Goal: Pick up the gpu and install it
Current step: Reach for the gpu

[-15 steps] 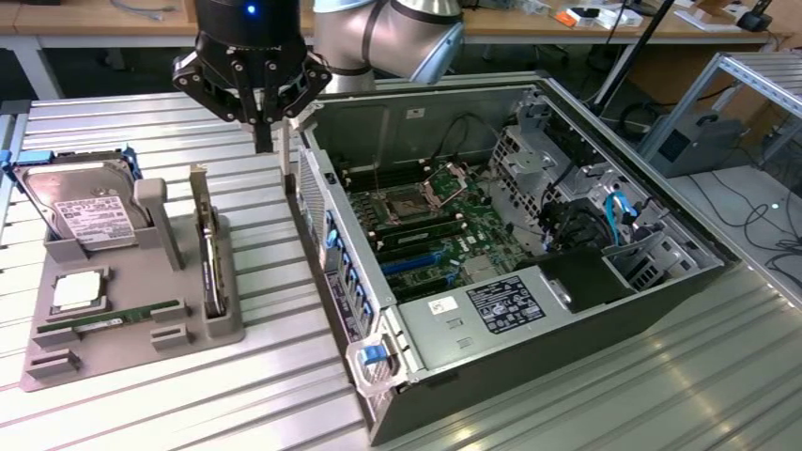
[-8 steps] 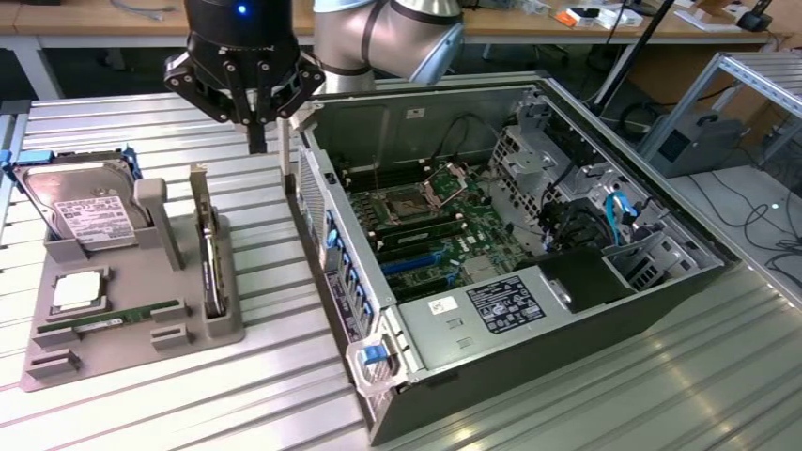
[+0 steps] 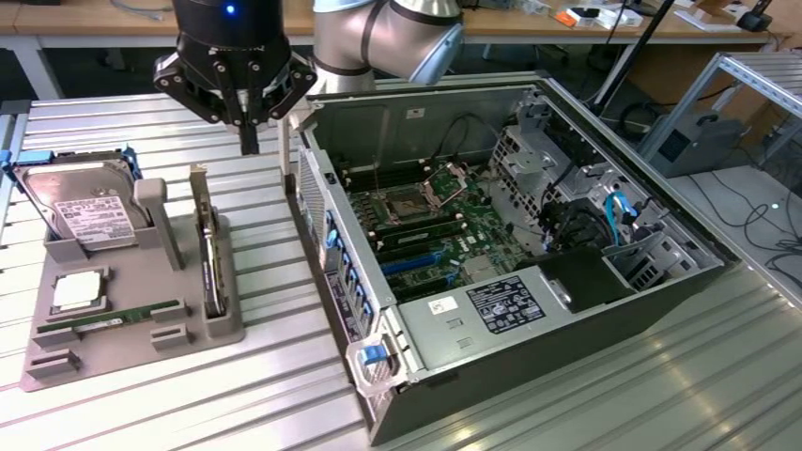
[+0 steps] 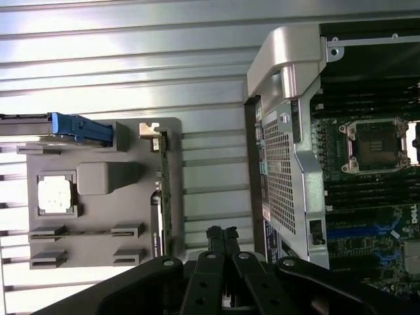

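The gpu (image 3: 210, 256) stands on edge in the grey holder (image 3: 126, 348), a thin dark card with a silvery rim. In the wrist view the gpu (image 4: 164, 190) shows as a narrow strip along the holder's (image 4: 98, 177) side. My gripper (image 3: 248, 143) hangs above the ribbed table, to the right of the card, between the holder and the open computer case (image 3: 501, 254). Its fingers are shut with nothing between them. In the wrist view the gripper (image 4: 222, 233) sits over the gap between holder and case (image 4: 289, 164), apart from the card.
The holder also carries a hard drive (image 3: 82, 211) with a blue bracket, a square processor (image 3: 75, 291) and a green memory stick (image 3: 107, 322). Inside the case the motherboard (image 3: 426, 225) lies exposed, with blue slots (image 3: 414, 265). Desks and cables stand beyond the table.
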{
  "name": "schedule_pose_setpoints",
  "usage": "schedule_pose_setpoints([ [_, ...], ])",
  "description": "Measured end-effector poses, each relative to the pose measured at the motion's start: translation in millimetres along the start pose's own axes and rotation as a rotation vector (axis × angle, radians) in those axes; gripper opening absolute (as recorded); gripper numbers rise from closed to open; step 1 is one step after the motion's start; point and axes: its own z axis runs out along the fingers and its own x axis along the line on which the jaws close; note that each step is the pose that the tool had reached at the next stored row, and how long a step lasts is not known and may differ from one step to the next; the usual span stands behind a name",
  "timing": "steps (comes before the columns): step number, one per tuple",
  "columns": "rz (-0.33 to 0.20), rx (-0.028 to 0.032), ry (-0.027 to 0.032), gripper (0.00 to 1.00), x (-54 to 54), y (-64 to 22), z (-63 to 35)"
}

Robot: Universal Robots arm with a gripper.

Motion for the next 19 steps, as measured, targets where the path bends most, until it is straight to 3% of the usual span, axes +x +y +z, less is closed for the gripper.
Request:
schedule_pose_setpoints([
  [19, 0.0, -0.0001, -0.0001, 0.13, 17.0, -1.6, -0.4],
])
